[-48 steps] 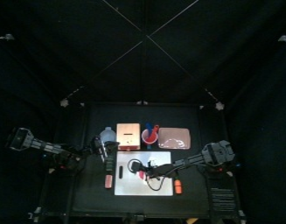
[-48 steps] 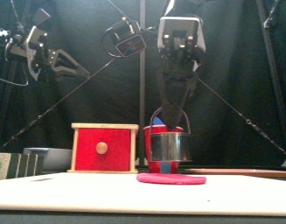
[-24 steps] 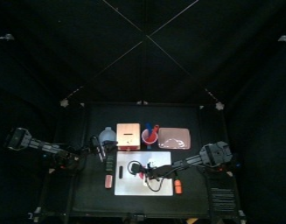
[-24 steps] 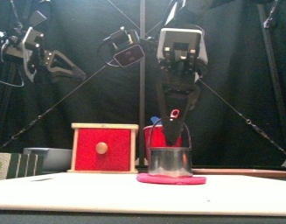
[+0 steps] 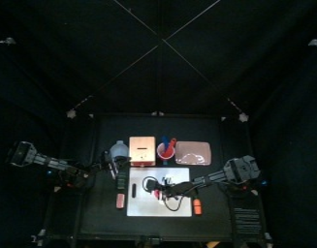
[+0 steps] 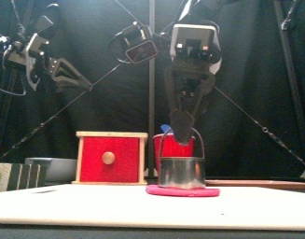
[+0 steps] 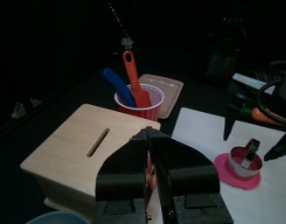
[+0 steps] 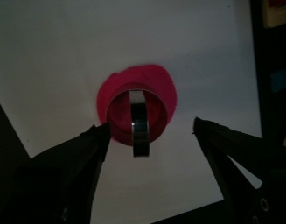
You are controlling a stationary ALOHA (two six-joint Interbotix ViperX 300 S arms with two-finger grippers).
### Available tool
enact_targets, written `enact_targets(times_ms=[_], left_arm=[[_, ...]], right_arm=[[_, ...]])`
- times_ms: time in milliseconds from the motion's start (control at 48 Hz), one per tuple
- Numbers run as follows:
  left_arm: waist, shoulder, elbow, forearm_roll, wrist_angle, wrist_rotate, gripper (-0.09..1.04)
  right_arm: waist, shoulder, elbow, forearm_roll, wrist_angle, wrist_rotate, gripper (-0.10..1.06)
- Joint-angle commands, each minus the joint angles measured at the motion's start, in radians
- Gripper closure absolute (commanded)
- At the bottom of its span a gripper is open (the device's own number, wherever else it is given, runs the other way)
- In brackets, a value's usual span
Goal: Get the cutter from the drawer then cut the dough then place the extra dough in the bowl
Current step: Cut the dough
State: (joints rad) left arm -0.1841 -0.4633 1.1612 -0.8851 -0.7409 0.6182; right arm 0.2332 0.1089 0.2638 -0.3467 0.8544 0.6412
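Cutter [image 8: 138, 131] on dough [image 8: 115, 94], well inside board [image 8: 63, 52] edges; right jaws released over it, left jaws clenched.

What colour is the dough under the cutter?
Reddish pink; the dough shows best in the right wrist view.

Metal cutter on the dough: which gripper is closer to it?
Right. The right gripper hangs open just above the cutter; the left gripper is off to the side, by the wooden box.
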Motion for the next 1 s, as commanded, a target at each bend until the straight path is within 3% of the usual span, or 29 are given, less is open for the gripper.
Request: enact_targets(times_ms=[21,167,271,396,479,583,646,750,833,896,1000], left_arm=[[-0.003,0.018,-0.048,0.011,-0.003,0.000,0.48],[-0.041,0.025,-0.089,0.051,-0.012,0.003,0.48],[-0.103,0.051,-0.103,0.153,-0.025,-0.008,0.49],[-0.158,0.144,-0.112,0.244,-0.052,-0.103,0.48],[-0.179,0.268,-0.135,0.293,-0.114,-0.222,0.46],[-0.181,0.413,-0.178,0.350,-0.173,-0.330,0.41],[-0.181,0.503,-0.219,0.397,-0.187,-0.374,0.33],[-0.178,0.601,-0.288,0.420,-0.189,-0.399,0.21],[-0.173,0.635,-0.311,0.411,-0.190,-0.399,0.19],[-0.172,0.649,-0.318,0.408,-0.189,-0.399,0.18],[-0.170,0.660,-0.327,0.410,-0.189,-0.399,0.17]], right_arm=[[0.012,-0.133,0.066,-0.006,-0.123,0.002,-0.08],[0.028,-0.281,0.305,-0.075,-0.442,0.000,-0.08],[0.011,-0.397,0.505,-0.091,-0.693,0.002,-0.08],[-0.097,-0.489,0.721,-0.057,-1.080,-0.015,-0.08],[-0.184,-0.483,0.839,-0.049,-1.344,-0.025,-0.08],[-0.212,-0.437,0.874,-0.029,-1.451,-0.091,-0.08],[-0.216,-0.396,0.871,0.052,-1.476,-0.179,-0.08],[-0.210,-0.311,0.862,0.261,-1.575,-0.397,-0.08],[-0.166,-0.241,0.868,0.417,-1.694,-0.532,-0.08],[-0.114,-0.195,0.864,0.497,-1.743,-0.578,-0.08],[-0.028,-0.104,0.833,0.563,-1.784,-0.588,-0.08]])
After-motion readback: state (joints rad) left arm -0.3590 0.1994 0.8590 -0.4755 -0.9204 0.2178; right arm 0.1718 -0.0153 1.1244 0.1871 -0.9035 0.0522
